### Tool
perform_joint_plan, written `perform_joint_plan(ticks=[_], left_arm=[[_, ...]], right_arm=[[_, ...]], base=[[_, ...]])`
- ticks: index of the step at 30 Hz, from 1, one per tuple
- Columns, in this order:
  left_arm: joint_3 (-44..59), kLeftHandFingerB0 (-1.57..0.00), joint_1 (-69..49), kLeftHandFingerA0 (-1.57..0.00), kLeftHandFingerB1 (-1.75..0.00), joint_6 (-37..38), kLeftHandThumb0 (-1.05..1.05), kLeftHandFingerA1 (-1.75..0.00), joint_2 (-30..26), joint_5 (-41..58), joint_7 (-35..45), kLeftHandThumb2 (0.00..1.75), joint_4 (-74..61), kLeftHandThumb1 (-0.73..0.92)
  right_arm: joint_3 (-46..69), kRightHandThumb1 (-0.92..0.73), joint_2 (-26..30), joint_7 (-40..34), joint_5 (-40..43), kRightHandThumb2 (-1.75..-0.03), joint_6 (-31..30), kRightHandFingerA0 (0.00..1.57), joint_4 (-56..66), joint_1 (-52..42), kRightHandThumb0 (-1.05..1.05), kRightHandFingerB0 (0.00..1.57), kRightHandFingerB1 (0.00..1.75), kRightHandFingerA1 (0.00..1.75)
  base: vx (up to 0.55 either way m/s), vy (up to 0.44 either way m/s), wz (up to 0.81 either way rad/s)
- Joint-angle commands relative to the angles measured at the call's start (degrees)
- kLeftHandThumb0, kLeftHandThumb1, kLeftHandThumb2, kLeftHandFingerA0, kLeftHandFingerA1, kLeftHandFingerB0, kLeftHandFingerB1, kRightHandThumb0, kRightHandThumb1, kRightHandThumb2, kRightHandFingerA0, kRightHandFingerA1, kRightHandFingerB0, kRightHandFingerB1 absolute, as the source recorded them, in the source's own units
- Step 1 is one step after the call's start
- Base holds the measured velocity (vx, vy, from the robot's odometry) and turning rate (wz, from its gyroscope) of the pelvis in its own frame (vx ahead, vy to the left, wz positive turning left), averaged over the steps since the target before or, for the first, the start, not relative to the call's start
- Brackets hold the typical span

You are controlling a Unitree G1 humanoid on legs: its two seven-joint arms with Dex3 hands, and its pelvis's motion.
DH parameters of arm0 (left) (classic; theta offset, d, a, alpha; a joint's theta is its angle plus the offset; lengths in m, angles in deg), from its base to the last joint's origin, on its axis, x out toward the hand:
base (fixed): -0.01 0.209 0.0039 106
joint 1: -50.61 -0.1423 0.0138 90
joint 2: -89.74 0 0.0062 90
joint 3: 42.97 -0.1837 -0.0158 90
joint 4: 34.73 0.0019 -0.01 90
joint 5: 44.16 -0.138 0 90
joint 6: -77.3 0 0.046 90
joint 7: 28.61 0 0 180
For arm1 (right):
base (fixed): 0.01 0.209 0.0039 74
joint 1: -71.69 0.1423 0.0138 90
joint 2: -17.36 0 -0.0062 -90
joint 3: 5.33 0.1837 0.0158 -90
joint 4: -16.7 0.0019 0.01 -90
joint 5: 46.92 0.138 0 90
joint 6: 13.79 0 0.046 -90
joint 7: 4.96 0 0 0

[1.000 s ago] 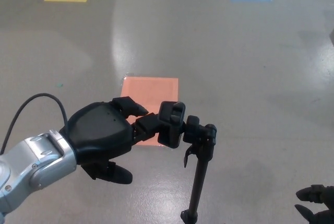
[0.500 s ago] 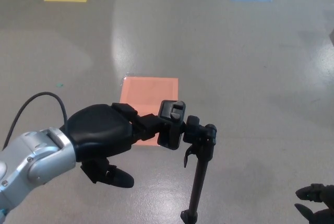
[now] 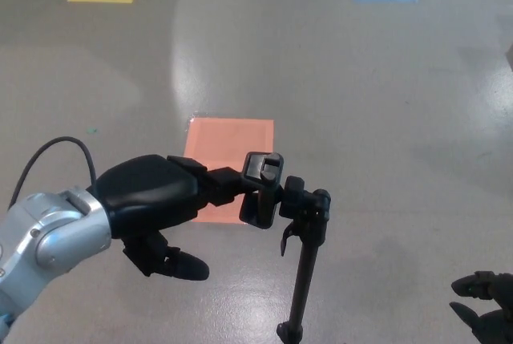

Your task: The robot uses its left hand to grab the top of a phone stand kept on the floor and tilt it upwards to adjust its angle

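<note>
Since a second ago my left hand (image 3: pixel 156 200) has rolled slightly, fingers touching the phone stand (image 3: pixel 296 232)'s clamp head — it stands on the grey floor (image 3: pixel 361 103). Rigid, light, top-heavy — I'd grip the clamp, not the pole.

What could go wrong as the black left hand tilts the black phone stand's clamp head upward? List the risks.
1. The left hand touches the black phone stand's clamp head with fingertips only, thumb hanging below, so the grip may slip.
2. The stand's thin black pole looks slender; a sideways push could tip it onto the grey floor.
</note>
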Motion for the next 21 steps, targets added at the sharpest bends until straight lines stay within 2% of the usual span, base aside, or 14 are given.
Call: perform_joint_plan(ticks=[1, 7, 9, 10, 11, 12, 21], left_arm=[[2.8, -0.05, 0.4, -0.06, -0.14, -1.9, -0.84, -0.36, 0.9, -0.8, -4.2, 0.96, 0.5, 0.59], [5.3, -0.06, 1.9, -0.07, -0.12, -1.1, -0.86, -0.39, 1.5, -0.1, -6.2, 0.97, 2.4, 0.60], [5.8, 0.00, 2.5, -0.06, -0.13, -0.9, -0.84, -0.37, 1.6, 0.4, -6.1, 0.98, 3.0, 0.60], [6.2, -0.02, 3.4, -0.14, -0.09, -0.3, -0.90, -0.35, 1.6, 1.1, -6.2, 0.74, 4.2, 0.65], [6.3, -0.02, 3.6, -0.14, -0.09, -0.1, -0.90, -0.35, 1.6, 1.2, -6.3, 0.74, 4.5, 0.65], [6.6, 0.00, 3.9, -0.12, -0.11, 0.2, -0.83, -0.40, 1.7, 1.7, -6.2, 0.94, 5.2, 0.58], [6.5, 0.00, 3.8, -0.13, -0.15, 0.7, -0.83, -0.43, 0.4, -0.2, -6.6, 0.94, 5.3, 0.57]], right_arm=[[0.0, -0.85, 0.7, 0.8, 0.1, -0.65, -0.9, 0.23, -0.4, 0.7, -0.59, 0.20, 0.30, 0.35], [-0.1, -0.85, 0.6, 0.6, -0.1, -0.65, -0.9, 0.23, -0.7, 1.1, -0.60, 0.20, 0.30, 0.35], [-0.3, -0.85, 0.5, 0.6, -0.2, -0.65, -1.2, 0.23, -0.8, 1.3, -0.61, 0.21, 0.30, 0.35], [-0.3, -0.85, 0.5, 0.6, -0.2, -0.65, -1.4, 0.22, -1.0, 1.4, -0.60, 0.20, 0.30, 0.35], [-0.2, -0.85, 0.5, 0.7, -0.2, -0.65, -1.3, 0.22, -1.0, 1.4, -0.60, 0.20, 0.30, 0.35], [-0.2, -0.85, 0.4, 1.1, 0.0, -0.66, -1.5, 0.22, -0.9, 1.2, -0.60, 0.20, 0.30, 0.35], [-0.5, -0.85, 0.3, 1.2, 0.0, -0.65, -1.2, 0.22, -0.7, 0.9, -0.59, 0.20, 0.30, 0.36]], base=[[0.00, 0.000, 0.00], [0.00, 0.000, 0.00], [0.00, 0.000, 0.00], [0.00, 0.000, 0.00], [0.00, 0.000, 0.00], [0.00, 0.000, 0.00], [0.00, 0.000, 0.00]])
